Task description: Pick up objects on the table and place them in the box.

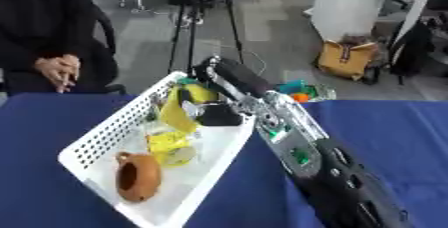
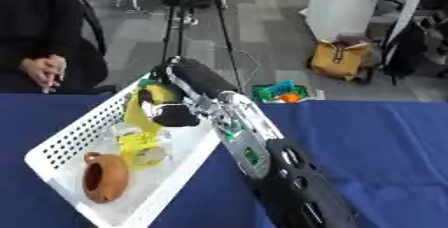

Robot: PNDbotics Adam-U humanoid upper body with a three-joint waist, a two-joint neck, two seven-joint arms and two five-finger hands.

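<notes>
Right arm reaches over box point(image 1: 92, 142), hand point(image 1: 214, 114) clenched on yellow obj point(image 1: 179, 112).

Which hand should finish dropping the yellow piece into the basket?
Right. The right hand is already over the white basket, at the yellow piece. The left hand shows in neither view.

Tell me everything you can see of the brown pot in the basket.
The brown pot looks like matte clay, rounded, with a small handle or spout nub at its upper left. It lies tipped on its side, dark mouth facing up toward the camera, at the near end of the white perforated basket, resting on the basket's bottom. A yellow packet lies just beyond it. No hand touches it.
</notes>
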